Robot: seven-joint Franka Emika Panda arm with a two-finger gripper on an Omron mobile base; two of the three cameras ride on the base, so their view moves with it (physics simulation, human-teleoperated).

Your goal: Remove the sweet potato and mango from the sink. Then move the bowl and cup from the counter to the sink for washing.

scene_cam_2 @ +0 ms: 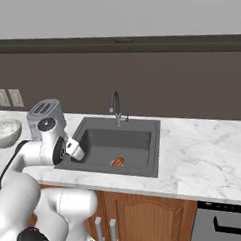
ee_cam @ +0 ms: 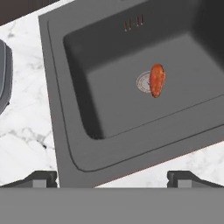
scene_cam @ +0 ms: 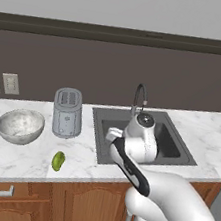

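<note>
Lying on the floor of the sink [ee_cam: 131,87], the sweet potato [ee_cam: 157,80] rested against the round drain [ee_cam: 143,82], partly overlapping its rim. From the right base view the sweet potato [scene_cam_2: 117,162] showed as a small orange-red shape near the sink's front wall. The sink [scene_cam: 112,117] was a dark grey recessed basin set into the white marble worktop [scene_cam: 24,157], with a thin curved faucet [scene_cam: 140,98] rising from its back edge.

The jaws [ee_cam: 112,178] stood wide apart, with 2 dark fingertips [ee_cam: 41,178] at the bottom of the hand view and nothing between them. They hung above the sink's front left corner, clear of the sweet potato and holding nothing. The arm's wrist [scene_cam_2: 74,148] sat over the sink's left rim.

The mango [scene_cam: 58,160] was out of the sink, lying on the worktop to the sink's left, near the front edge. The bowl [scene_cam: 20,125] stood on the worktop further left of the sink, beyond a grey toaster [scene_cam: 67,112] that stood between the bowl and the sink. The mango lay in front of the toaster and apart from both it and the bowl.

2 wall outlets [scene_cam: 1,83] sat on the dark backsplash, left of the sink, above the bowl.
</note>
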